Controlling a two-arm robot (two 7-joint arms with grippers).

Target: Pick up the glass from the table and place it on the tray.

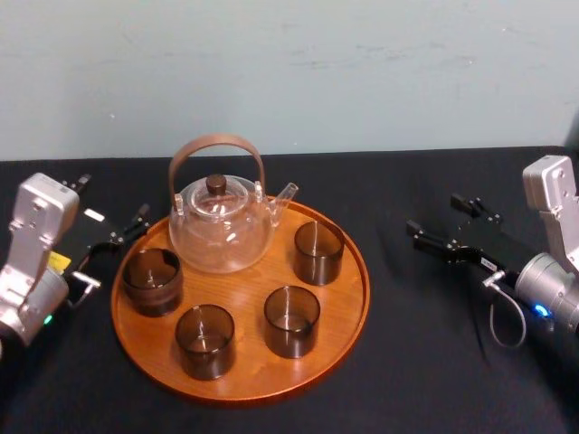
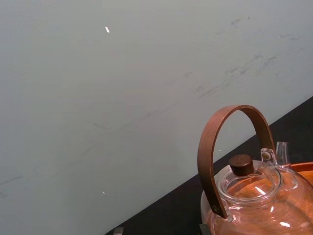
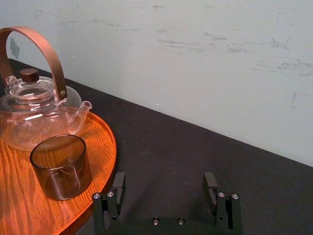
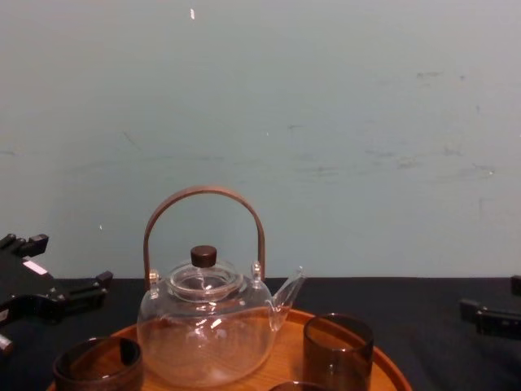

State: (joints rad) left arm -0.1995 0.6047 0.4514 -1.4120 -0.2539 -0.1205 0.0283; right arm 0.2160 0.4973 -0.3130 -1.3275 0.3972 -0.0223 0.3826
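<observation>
Several smoky dark glasses stand on the round wooden tray (image 1: 365, 282), among them one at the back right (image 1: 318, 251), one at the front (image 1: 205, 339) and one at the left (image 1: 152, 278). Every glass I see is on the tray. My right gripper (image 1: 452, 224) hovers open over the black table (image 1: 434, 362), well right of the tray, and holds nothing. In the right wrist view the right gripper (image 3: 165, 188) points past the tray's edge, with the nearest glass (image 3: 61, 166) off to one side. At the tray's left edge my left gripper (image 1: 110, 210) is open and empty.
A clear glass teapot (image 1: 222, 226) with a brown bentwood handle and dark lid knob takes up the back of the tray. A pale wall rises behind the table. Bare black cloth lies to the right of the tray and along the front.
</observation>
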